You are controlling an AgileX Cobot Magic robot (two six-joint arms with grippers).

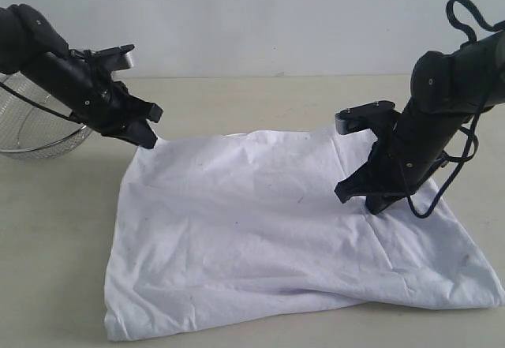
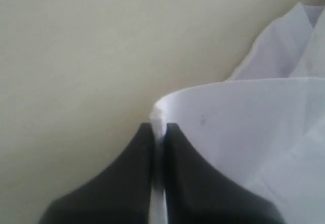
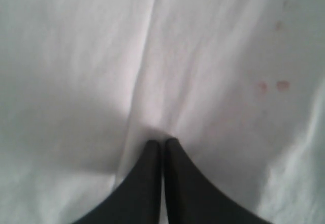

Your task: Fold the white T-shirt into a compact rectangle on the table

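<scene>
The white T-shirt [image 1: 260, 230] lies spread and wrinkled, plain side up, in a rough rectangle on the pale beige counter [image 1: 63, 230], short of its far edge. One far corner is pinched between the left fingers [image 2: 203, 183].

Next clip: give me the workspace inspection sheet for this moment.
Surface: pale beige wood-grain table, flat.
Job's things: white cotton T-shirt spread out, wrinkled, plain side up.
Clutter: round wire-mesh metal basket behind the left arm.
Grippers: left gripper shut on the shirt's far corner; right gripper shut, tips on the fabric.
Cables: black cable looping off the right arm above the shirt.
Surroundings: plain pale wall.
</scene>
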